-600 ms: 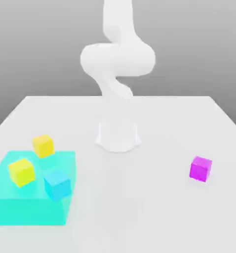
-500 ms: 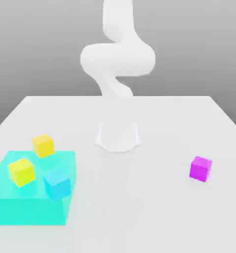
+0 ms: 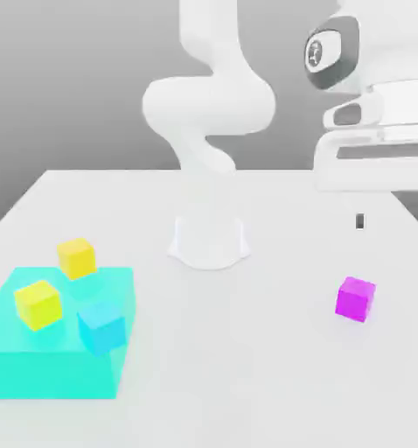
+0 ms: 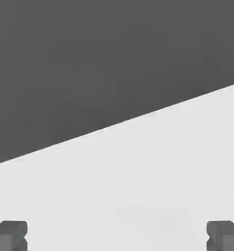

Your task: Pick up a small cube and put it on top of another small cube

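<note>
This is a simulated robotics workspace. A white robot arm (image 3: pixel 209 105) stands on a plain pale worktop (image 3: pixel 239 350), with small coloured cubes (image 3: pixel 77 259) and a turquoise block (image 3: pixel 51 374).

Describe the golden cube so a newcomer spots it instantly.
Find the big turquoise block in the exterior view. The golden cube is at its far edge. It is more orange than the lemon-yellow cube; the third cube is blue.

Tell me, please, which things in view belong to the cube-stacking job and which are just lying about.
For the job:
- magenta cube
- golden cube
- gripper, open

Just lying about:
- lemon-yellow cube
- cyan cube
</note>
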You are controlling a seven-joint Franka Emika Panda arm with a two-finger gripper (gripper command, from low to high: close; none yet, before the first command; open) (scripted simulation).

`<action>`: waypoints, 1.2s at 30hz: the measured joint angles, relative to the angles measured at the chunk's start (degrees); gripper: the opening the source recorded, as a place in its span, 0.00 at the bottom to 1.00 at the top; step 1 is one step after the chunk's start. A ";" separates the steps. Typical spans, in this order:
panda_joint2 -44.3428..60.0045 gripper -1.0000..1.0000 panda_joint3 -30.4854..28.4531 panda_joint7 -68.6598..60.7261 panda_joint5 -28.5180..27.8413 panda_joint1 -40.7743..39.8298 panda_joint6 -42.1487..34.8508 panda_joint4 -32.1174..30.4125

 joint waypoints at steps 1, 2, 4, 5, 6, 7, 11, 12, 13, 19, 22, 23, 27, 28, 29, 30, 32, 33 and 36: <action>1.38 0.50 1.61 2.51 0.35 0.21 1.05 -1.13; 2.75 0.50 3.24 5.11 0.62 0.40 2.08 -2.25; 5.53 0.50 6.26 10.25 1.19 1.01 4.17 -4.51; 6.90 0.50 7.79 12.86 1.44 1.28 5.21 -5.64; 8.27 0.50 9.27 15.46 1.71 1.60 6.24 -6.77; 9.64 0.50 10.70 18.04 1.98 1.98 7.28 -7.89; 14.31 0.50 14.41 26.77 0.88 2.92 10.71 -10.76; 15.17 0.50 14.63 28.40 -0.80 2.49 11.25 -10.68; 16.04 0.50 14.58 30.12 -2.88 2.02 11.76 -10.52; 21.82 0.50 8.66 42.96 -20.28 3.58 14.54 -8.99; 24.60 0.50 2.43 49.26 -28.89 7.88 15.80 -8.10; 25.49 0.50 0.26 51.21 -31.53 9.42 16.23 -7.81; 28.91 0.50 -8.46 58.28 -41.14 15.80 18.05 -6.72; 29.74 0.50 -10.68 59.88 -43.31 17.47 18.55 -6.48; 30.59 0.50 -12.67 61.58 -45.62 18.88 19.01 -6.22; 31.41 0.50 -14.86 63.14 -47.74 20.55 19.54 -5.99; 33.02 0.50 -19.37 65.94 -51.57 24.07 20.67 -5.60; 33.67 0.00 -20.98 67.13 -53.23 25.27 21.09 -5.43; 33.67 0.00 -20.98 67.09 -53.19 25.27 21.16 -5.43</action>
